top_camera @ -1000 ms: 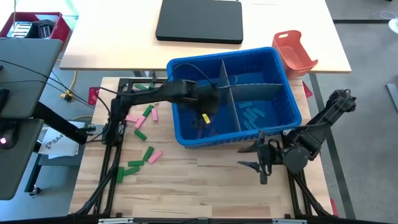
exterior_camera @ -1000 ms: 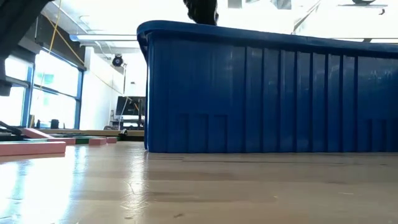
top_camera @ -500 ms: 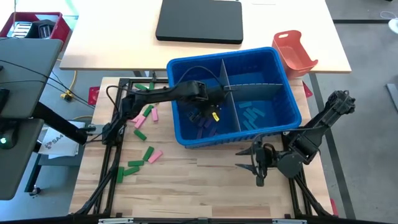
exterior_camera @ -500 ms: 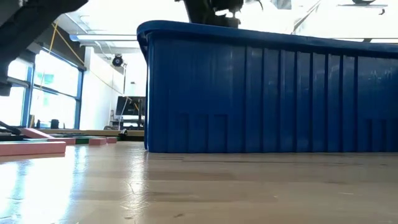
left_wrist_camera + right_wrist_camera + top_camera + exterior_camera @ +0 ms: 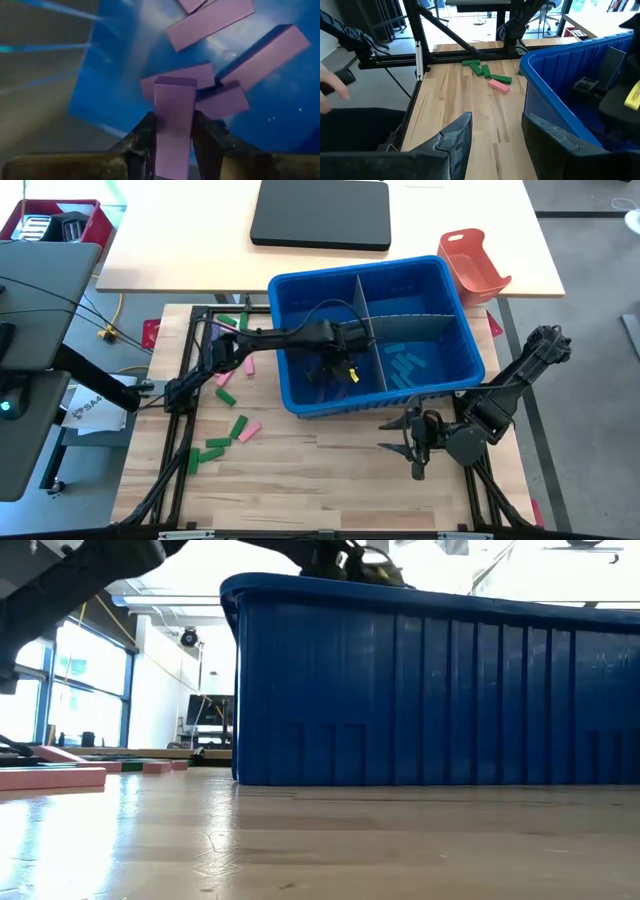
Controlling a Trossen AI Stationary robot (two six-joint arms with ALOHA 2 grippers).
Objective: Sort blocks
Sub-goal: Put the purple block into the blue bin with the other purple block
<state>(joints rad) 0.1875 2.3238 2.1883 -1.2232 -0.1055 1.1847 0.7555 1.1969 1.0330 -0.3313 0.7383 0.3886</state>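
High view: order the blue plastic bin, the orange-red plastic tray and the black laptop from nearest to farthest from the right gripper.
From the open, empty right gripper near the table's front edge:
1. Blue plastic bin, just behind it, mid-table.
2. Orange-red plastic tray, beyond the bin's far right corner.
3. Black laptop, on the pale desk at the back, toward the left.

Two dark, matte six-joint arms, built of slim black links and rounded joint housings. The left arm (image 5: pixel 270 337) carries a thin black cable looping over its wrist and a small yellow label near the left gripper (image 5: pixel 174 145), whose two fingers are dark and blunt with worn, greyish edges. The right arm (image 5: pixel 515 380) ends in the right gripper (image 5: pixel 492 132), with broad, angular black fingers of dull plastic.
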